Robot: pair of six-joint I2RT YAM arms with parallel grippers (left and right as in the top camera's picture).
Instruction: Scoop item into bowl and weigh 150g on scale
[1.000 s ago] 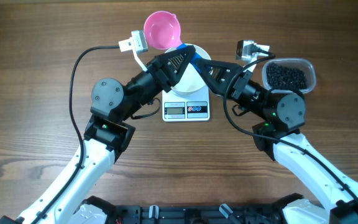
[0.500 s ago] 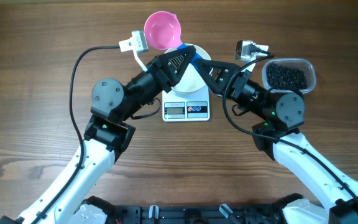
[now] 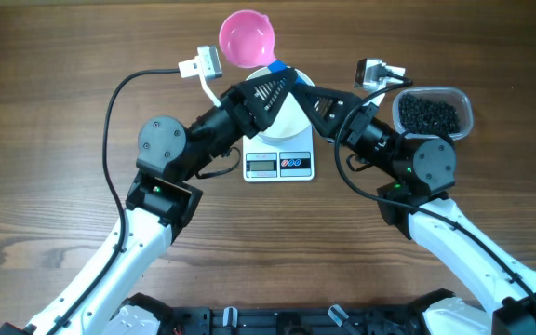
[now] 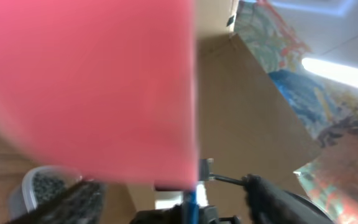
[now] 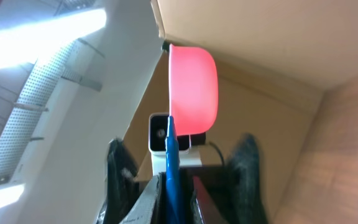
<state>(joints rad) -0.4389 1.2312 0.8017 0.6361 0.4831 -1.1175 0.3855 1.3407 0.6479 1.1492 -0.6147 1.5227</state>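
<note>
Over the round white bowl point(image 3: 288, 119), right fingers point(image 5: 151, 199) pinching the thin blue handle point(image 5: 169, 155) of the pink plastic scoop point(image 3: 247, 40) could let it twist; the left fingers point(image 3: 266, 91) are wide open

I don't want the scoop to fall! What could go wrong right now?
1. Only the right gripper clamps the pink scoop, by its thin blue handle; the left gripper is open. The scoop might twist or slip.
2. Both grippers crowd above the white bowl on the scale; a bump could shove the bowl off centre.
</note>
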